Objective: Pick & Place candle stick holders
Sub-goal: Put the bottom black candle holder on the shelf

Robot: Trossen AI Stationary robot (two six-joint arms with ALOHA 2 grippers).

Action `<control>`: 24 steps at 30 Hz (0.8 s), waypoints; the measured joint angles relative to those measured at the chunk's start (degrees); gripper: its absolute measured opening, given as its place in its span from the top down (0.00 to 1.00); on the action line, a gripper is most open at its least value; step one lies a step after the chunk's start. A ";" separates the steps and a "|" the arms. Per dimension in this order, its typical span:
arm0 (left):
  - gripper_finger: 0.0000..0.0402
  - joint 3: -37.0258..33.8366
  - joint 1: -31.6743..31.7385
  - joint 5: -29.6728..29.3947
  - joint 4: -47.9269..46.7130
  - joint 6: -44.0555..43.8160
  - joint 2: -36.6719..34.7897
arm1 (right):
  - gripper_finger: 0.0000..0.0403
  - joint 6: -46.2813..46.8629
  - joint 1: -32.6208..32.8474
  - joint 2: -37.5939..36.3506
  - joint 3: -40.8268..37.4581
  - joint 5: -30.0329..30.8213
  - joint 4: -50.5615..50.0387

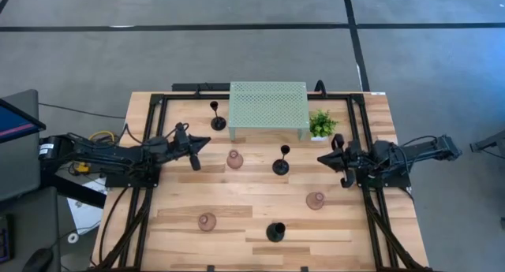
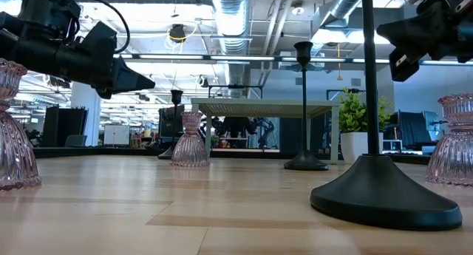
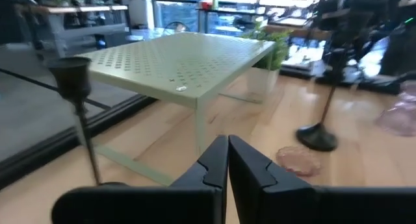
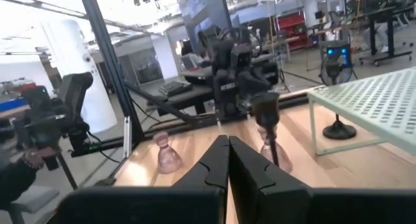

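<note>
From above, six candle stick holders sit on the table (image 1: 181, 232): black ones (image 1: 214, 106) (image 1: 281, 165) (image 1: 274, 232) and pink ones (image 1: 234, 159) (image 1: 316, 199) (image 1: 207, 221). The left gripper (image 1: 207, 141) near the left edge and the right gripper (image 1: 319, 157) near the right edge hold nothing.

Low down, a black holder (image 2: 384, 196) stands closest.

In both wrist views the jaws are pressed together, by the green stand (image 3: 188, 71)
</note>
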 joint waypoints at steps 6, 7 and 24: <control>0.97 0.00 -0.30 14.88 6.37 -3.85 0.00 | 1.00 -0.42 4.20 7.30 0.01 3.55 7.02; 0.97 0.00 -0.66 16.10 7.39 -3.97 -0.02 | 1.00 -0.42 4.87 8.61 0.01 4.20 8.33; 0.97 0.00 -6.53 17.74 8.94 -4.58 0.00 | 1.00 -0.67 17.20 31.53 6.83 15.44 24.24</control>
